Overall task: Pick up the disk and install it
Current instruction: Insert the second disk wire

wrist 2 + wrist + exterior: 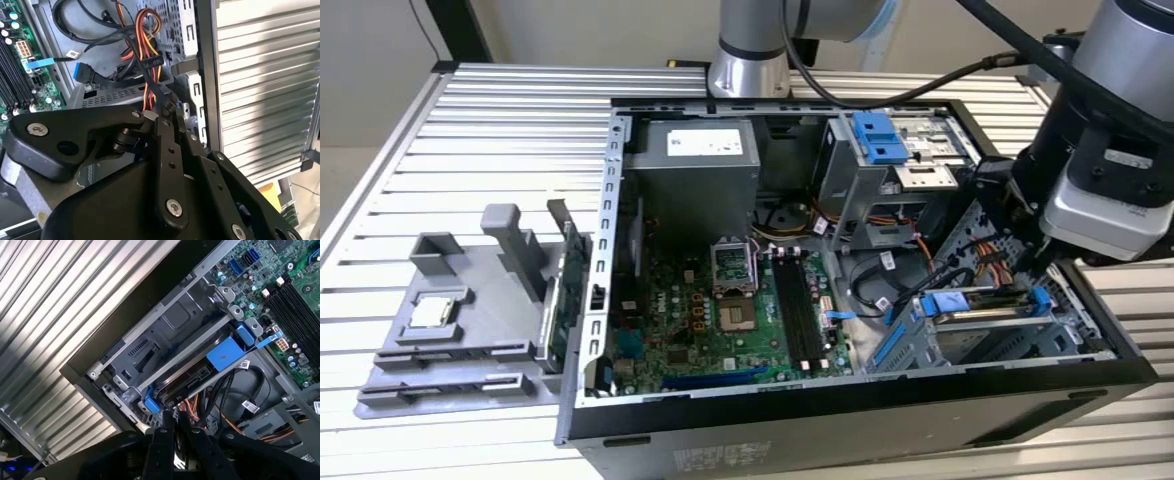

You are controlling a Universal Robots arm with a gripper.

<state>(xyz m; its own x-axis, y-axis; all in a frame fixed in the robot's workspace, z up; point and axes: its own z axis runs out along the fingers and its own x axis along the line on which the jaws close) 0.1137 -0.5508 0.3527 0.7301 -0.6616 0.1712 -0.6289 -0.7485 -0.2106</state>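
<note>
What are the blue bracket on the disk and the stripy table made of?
The blue bracket on the disk looks like plastic: solid colour, soft matte sheen. The table looks like bare metal, probably aluminium: silvery ribbed slats that catch the light.

Ribbed metal table under open computer case and grey fixture

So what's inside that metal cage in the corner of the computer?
The disk with its blue bracket sits in the cage, by the gripper. Most of the disk is hidden.
</note>
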